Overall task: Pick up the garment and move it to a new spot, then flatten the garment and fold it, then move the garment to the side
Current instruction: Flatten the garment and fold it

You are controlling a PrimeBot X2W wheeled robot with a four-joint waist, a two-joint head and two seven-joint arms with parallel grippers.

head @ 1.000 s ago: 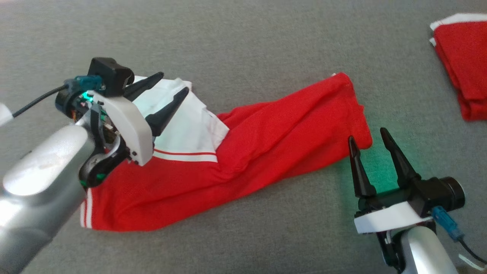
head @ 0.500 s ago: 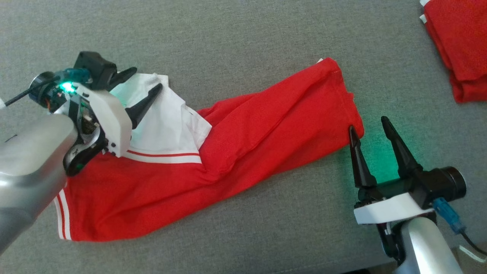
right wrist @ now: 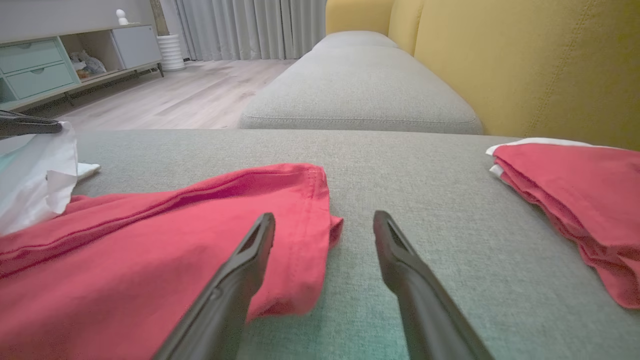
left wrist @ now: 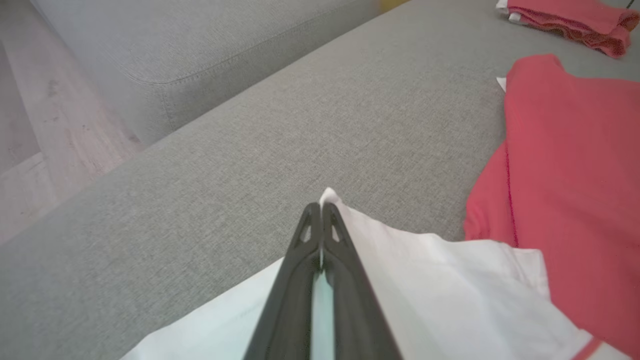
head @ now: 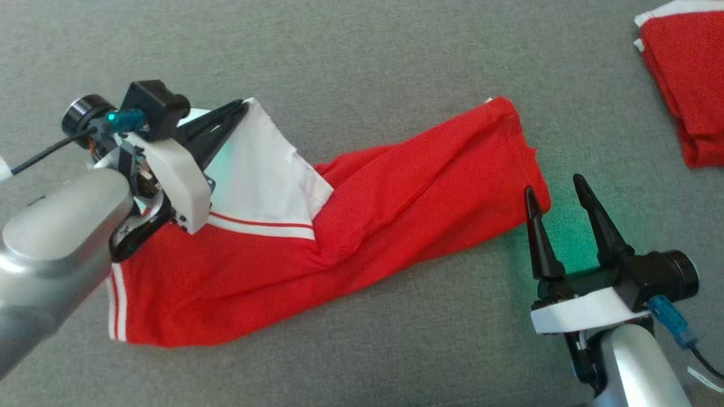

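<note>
Silver forearms (head: 56,237), white wrist covers (head: 175,175), black fingers (head: 542,249).

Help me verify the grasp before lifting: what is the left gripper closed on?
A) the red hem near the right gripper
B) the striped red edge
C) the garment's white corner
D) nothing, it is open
C: the left gripper is pinched shut on the white corner of the garment.

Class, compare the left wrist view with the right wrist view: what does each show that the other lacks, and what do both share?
Left wrist view: the left tool seen shut on the white corner of the garment. Right wrist view: the right tool open near the red end, a yellow backrest, a cabinet, curtains. Both: the garment, the folded red pile, the grey cushion, wood floor.
</note>
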